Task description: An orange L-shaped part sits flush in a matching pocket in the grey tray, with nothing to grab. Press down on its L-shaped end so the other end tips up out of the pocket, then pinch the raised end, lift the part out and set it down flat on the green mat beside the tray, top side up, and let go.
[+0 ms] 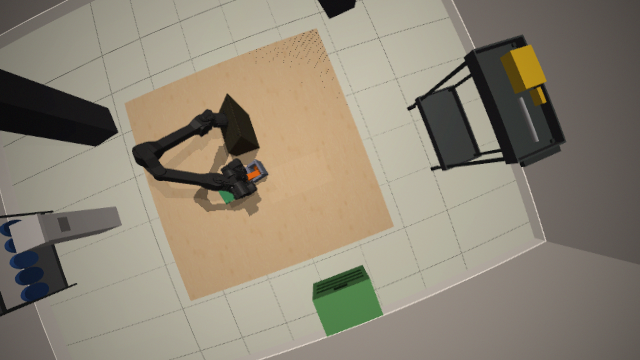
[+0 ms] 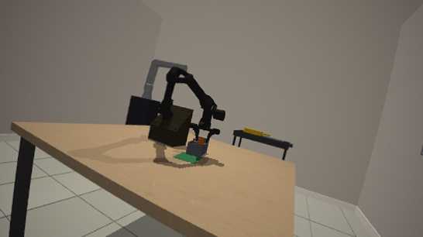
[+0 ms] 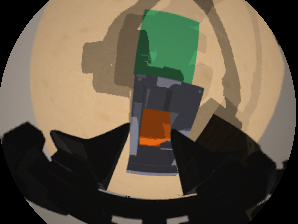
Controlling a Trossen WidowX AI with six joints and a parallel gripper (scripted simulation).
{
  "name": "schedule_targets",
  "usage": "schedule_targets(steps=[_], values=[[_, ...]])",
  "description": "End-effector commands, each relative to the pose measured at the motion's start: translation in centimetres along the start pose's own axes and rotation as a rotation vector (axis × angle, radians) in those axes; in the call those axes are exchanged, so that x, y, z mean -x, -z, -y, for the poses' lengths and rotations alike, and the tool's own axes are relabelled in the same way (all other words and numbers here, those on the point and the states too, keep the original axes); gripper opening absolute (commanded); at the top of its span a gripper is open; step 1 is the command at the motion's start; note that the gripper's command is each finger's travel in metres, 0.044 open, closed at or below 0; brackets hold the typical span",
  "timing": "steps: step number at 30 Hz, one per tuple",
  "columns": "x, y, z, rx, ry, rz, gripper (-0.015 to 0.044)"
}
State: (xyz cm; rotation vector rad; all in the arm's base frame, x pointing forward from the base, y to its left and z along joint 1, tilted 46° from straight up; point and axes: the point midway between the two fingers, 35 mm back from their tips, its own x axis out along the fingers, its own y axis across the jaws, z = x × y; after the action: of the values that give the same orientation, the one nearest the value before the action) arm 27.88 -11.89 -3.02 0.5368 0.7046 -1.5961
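Note:
The orange part (image 1: 254, 173) (image 2: 201, 141) (image 3: 156, 124) is in the grey tray (image 1: 264, 171) (image 2: 196, 150) (image 3: 153, 165). One end is tipped up and shows above the tray's rim in the exterior view; its other end is hidden or in shade. The green mat (image 1: 226, 196) (image 2: 187, 157) (image 3: 172, 45) lies flat beside the tray. My gripper (image 2: 202, 140) (image 3: 150, 128) is open, with one finger on each side of the raised end, pointing down low over the tray. Nothing is pinched. Whether either finger touches the part I cannot tell.
A dark box with a sloping top (image 1: 241, 134) (image 2: 172, 132) (image 3: 226, 134) stands on the wooden table (image 1: 320, 200) (image 2: 227, 198) close to the tray, beside the arm's base. The arm's shadow falls across the table and part of the mat.

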Motion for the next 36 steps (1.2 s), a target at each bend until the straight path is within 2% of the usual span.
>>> schedule_targets(steps=[1, 4, 14, 17, 36], values=[[0.1, 0.0, 0.0, -0.001, -0.001, 0.000, 0.0228], [0.1, 0.0, 0.0, -0.001, -0.001, 0.000, 0.0149], [0.1, 0.0, 0.0, -0.001, -0.001, 0.000, 0.0082], [0.1, 0.0, 0.0, -0.001, -0.001, 0.000, 0.0003], [2.0, 0.0, 0.0, 0.004, 0.002, 0.002, 0.0000]])
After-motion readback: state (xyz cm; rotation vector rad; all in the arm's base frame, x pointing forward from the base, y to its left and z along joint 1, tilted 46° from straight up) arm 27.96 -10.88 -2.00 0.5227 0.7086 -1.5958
